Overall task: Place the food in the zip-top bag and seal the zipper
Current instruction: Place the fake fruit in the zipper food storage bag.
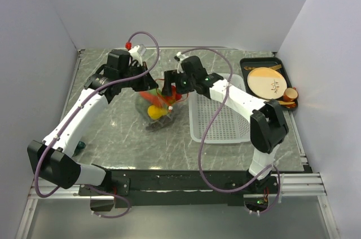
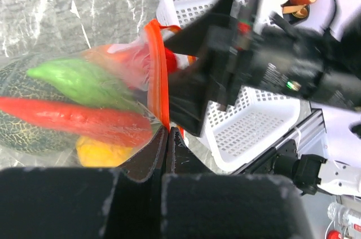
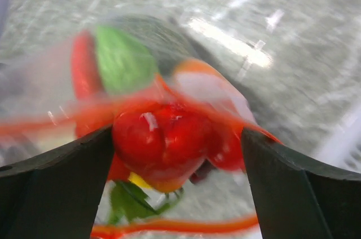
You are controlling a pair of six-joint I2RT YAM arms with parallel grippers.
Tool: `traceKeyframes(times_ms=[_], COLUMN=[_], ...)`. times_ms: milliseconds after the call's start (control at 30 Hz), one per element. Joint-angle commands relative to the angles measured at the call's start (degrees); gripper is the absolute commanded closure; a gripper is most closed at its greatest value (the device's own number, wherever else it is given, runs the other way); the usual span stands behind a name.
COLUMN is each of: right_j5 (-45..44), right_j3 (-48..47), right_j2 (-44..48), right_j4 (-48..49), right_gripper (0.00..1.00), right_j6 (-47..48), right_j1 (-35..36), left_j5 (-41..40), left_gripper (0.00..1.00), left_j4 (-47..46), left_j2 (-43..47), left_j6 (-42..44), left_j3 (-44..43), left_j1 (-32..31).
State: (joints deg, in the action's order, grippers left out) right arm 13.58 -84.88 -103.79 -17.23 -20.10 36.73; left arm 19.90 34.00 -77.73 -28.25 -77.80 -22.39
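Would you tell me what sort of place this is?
Probably a robotics lab test cell: plain white walls enclose a marble-patterned table, two arms are bolted at its edge, and toy food fills a zip-top bag.

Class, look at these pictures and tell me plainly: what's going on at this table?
The left claw is shut on the zipper at the mouth of the zip-top bag. The right claw stands open there, a red toy piece between its fingers. A green piece, a long red piece and a yellow piece already lie inside the bag, which is not sealed.
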Motion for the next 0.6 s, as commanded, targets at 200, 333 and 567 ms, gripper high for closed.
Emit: traceKeyframes(times_ms=[200,333,567], right_j5=[-17.62,-14.65,-7.62], right_j3=[6.92,9.55,11.67], right_j2=[16.15,15.81,11.08], right_j4=[1.86,-0.25,-2.19], right_gripper=[0.0,0.0,0.07], right_j6=[-2.05,-4.94,-11.53], right_j1=[-1.04,-3.5,-5.09], left_j5=[-2.41,-2.5,-3.2], left_gripper=[0.99,0.99,0.99], left_j4=[-4.56,-5.08,-5.43], left_j2=[1.71,2.06,2.59], left_j6=[-1.46,-1.72,-1.81], left_j3=[-2.0,-1.39,-1.13], left_j1=[-0.28,-0.28,-0.28])
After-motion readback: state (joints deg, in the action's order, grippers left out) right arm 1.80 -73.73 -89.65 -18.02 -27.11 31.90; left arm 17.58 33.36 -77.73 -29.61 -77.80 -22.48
